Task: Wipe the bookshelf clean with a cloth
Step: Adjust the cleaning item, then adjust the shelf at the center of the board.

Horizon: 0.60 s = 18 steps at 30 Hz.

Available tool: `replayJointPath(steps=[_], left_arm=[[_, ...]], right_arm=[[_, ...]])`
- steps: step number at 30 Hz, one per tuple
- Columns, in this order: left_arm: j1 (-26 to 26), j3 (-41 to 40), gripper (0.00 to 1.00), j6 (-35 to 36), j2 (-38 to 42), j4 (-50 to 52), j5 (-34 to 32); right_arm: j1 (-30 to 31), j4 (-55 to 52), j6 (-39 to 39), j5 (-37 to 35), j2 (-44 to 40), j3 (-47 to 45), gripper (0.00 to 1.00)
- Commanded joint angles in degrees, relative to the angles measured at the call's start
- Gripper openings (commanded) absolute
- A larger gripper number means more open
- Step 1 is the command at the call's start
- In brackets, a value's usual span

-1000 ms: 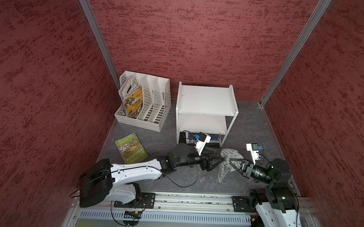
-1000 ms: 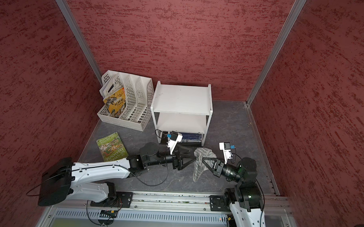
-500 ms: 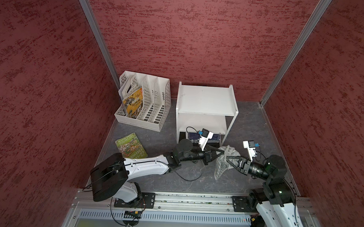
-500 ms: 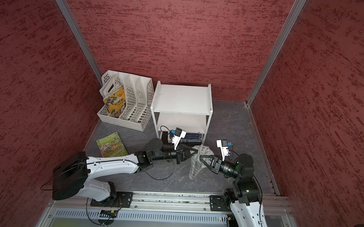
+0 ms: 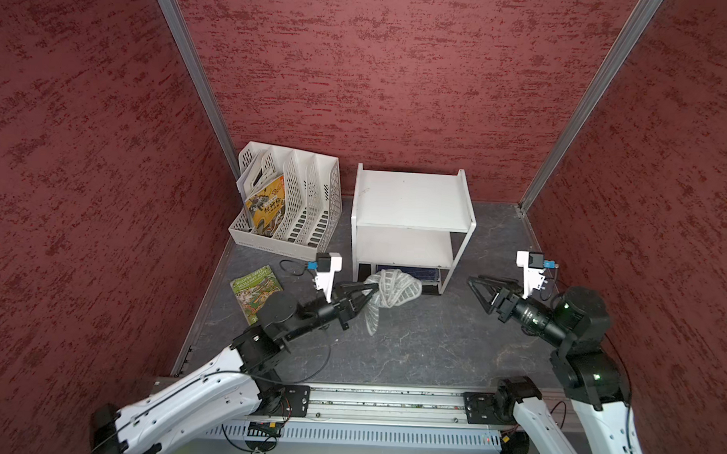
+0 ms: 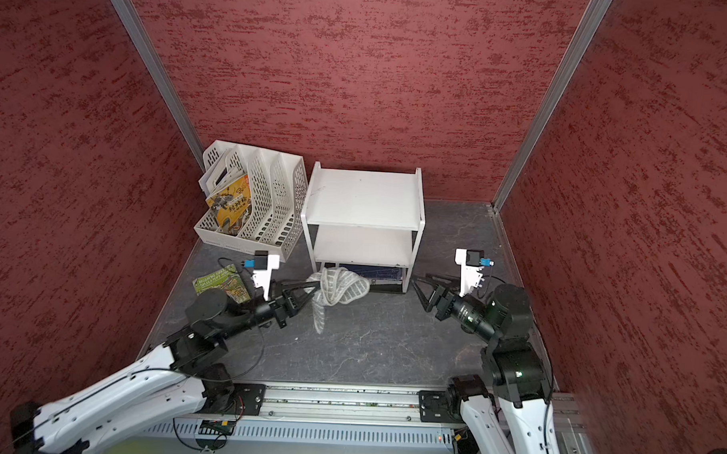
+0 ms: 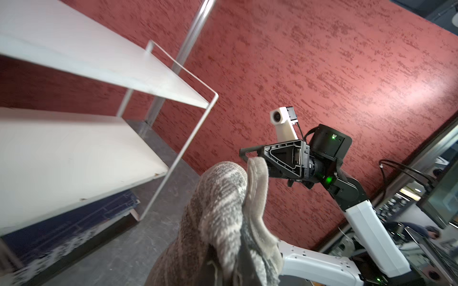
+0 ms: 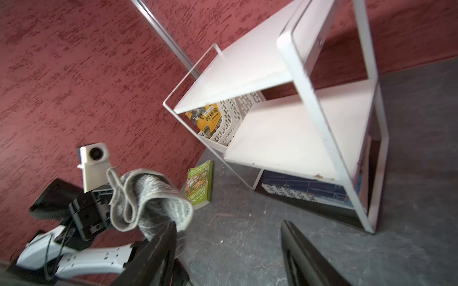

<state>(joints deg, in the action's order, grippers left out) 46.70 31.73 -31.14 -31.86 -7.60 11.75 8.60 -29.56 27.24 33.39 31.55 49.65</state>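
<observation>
Left hand (image 5: 370,288) is clamped tight on the cloth (image 5: 394,290), just beside the bookshelf (image 5: 408,200); right hand (image 5: 478,294) gapes open, holding nothing.

You are in a robotics lab test cell, not a home or an office. Red textured panels (image 5: 400,71) joined by bare aluminium posts (image 5: 194,76) box in a dark grey counter (image 5: 411,350), and the left arm (image 5: 189,400) and right arm (image 5: 585,369) are mounted on an aluminium rail (image 5: 388,407) with an exposed circuit board (image 5: 263,429) below it. The bookshelf (image 5: 412,205) and file rack (image 5: 308,201) stand there like staged props, and past the cell's open side the left wrist view shows you what look like screens (image 7: 443,195) and a person (image 7: 432,231).
</observation>
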Motion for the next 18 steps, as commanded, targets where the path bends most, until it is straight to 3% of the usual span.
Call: replayJointPath(steps=[1, 4, 7, 14, 18], left_arm=[[-5.20, 3.31, 0.00, 3.71, 8.33, 19.91, -5.13], [-11.28, 8.87, 0.00, 6.43, 10.15, 27.46, -6.44], [-16.42, 14.92, 0.00, 9.17, 6.40, 30.93, -5.69], [-23.01, 19.81, 0.00, 10.60, -1.65, 27.97, -2.35], [-25.69, 19.25, 0.00, 9.08, -5.08, 23.38, 3.35]], right_arm=[[0.45, 1.25, -2.63, -10.63, 6.36, 1.97, 0.70], [0.48, 9.57, 0.69, -11.77, 13.06, 2.73, 0.70], [0.62, 15.61, 2.07, -14.27, 19.25, 5.81, 0.70], [0.65, 17.99, 1.82, -11.28, 28.93, 15.95, 0.70], [0.69, 17.84, 1.62, -10.16, 32.67, 18.94, 0.68]])
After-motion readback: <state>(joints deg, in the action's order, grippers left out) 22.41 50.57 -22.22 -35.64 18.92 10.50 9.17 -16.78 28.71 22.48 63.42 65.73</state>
